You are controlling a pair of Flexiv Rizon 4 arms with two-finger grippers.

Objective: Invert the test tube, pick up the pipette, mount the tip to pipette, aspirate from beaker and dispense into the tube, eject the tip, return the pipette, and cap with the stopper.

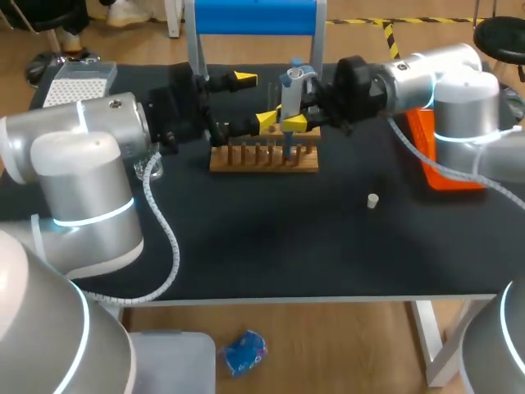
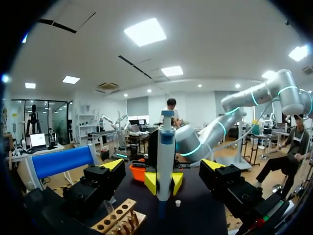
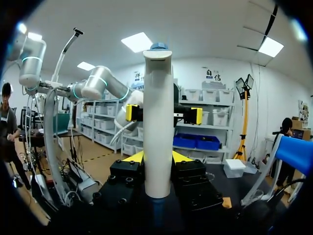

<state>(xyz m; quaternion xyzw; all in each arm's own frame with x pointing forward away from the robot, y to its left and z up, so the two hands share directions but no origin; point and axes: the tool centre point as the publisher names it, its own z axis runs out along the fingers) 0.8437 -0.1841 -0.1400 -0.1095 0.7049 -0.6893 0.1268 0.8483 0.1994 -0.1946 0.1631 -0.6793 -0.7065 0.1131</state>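
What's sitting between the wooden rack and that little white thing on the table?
Nothing. In the head view, only bare black table lies between the wooden rack and the small white stopper.

Likely lab: pipette, wooden tube rack on black table.

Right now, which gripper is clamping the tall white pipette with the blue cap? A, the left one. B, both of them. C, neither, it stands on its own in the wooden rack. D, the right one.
D: the yellow tips of the right gripper pinch the pipette from both sides, while the left gripper stands wide open, clear of it.
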